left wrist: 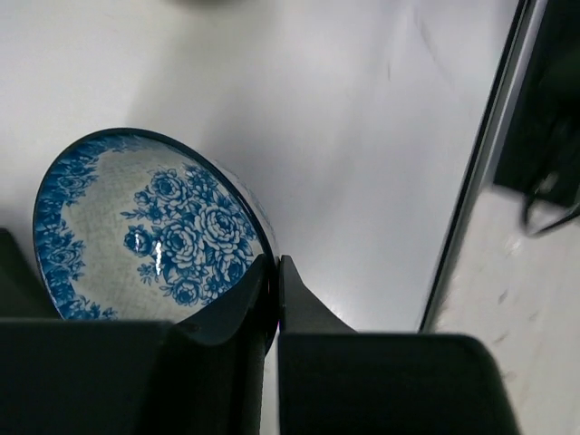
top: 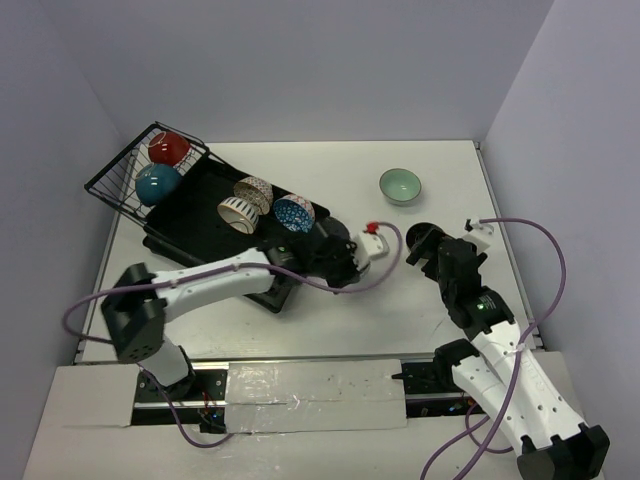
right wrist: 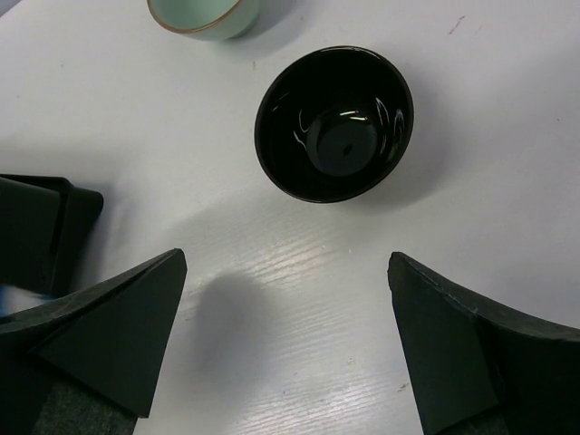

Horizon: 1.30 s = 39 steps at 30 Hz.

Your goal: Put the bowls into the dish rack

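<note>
Left fingers [left wrist: 258,294]: pressed almost together, pinching the rim of the blue-and-white floral ceramic bowl [left wrist: 145,236], which is tilted on edge with its inside facing the wrist camera.
Held bowl's place: in the air above the worktop, to the right of the black ribbed plastic dish rack [top: 190,225], away from the striped cream-and-brown bowl [top: 237,212].
Rack load: a lattice-patterned bowl [top: 254,190] stands on the tray. A plain red bowl [top: 169,148] and a teal bowl [top: 158,184] sit in the black wire basket [top: 125,165] at the far-left end.
Right fingers [right wrist: 149,308]: spread wide, holding nothing, above the white worktop [top: 330,170].
Ahead of them: a glossy black round bowl [right wrist: 333,122], upright, beyond the tips (bare worktop all round it).
Mint green ceramic bowl [top: 400,185]: upright, past the black one and apart from it, toward the far right of the worktop, clear of both edges.
Open room: bare worktop lies between the rack's right corner and the right arm. The tray's near-left stretch holds no bowl.
</note>
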Tool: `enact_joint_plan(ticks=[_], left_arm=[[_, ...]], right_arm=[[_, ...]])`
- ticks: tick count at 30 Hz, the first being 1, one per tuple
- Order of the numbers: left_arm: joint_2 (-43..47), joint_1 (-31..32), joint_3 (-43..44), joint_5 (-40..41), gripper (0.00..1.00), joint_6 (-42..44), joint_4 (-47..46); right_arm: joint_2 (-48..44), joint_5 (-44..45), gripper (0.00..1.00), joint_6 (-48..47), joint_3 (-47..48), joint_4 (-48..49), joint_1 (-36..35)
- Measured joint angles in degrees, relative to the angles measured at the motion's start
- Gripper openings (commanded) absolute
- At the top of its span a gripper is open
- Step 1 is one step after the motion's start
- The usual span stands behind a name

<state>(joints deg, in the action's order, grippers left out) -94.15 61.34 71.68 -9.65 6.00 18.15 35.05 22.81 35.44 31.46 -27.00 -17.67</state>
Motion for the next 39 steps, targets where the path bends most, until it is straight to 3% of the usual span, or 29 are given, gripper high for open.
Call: enact_joint_plan(ticks=[6,10,16,22,29,39], left_arm=[[17.14,-8.70,-12.59,-2.58,0.00,-17.57,-12.02],[29.57,-14.51,-26.64,-1.01,0.00,-32.06,-21.16],[44.35,-20.15,-41.57,6.01,0.00,-47.39,-27.65],[57.59,-26.16,-51.67,13.75,0.00,-57.09,-32.63],[61.59,-33.57,-55.71,20.44,0.00,-62.95,-38.10],[55.08,-39.80,-60.50,22.95,0.00,-69.66,-50.82]], right_arm=[[-0.76,-0.76,1.00,-0.31,-0.02,0.52,0.02],[-0.79,-1.64,1.00,-0.44,-0.02,0.87,0.04],[-0.68,-2.51,1.00,-0.61,-0.02,0.96,0.02],[0.22,-2.62,1.00,-0.66,-0.04,1.18,-0.63],[1.07,-2.73,1.00,-0.81,-0.02,1.29,-2.08],[1.05,-3.04,1.00,-1.05,-0.02,1.31,-3.10]])
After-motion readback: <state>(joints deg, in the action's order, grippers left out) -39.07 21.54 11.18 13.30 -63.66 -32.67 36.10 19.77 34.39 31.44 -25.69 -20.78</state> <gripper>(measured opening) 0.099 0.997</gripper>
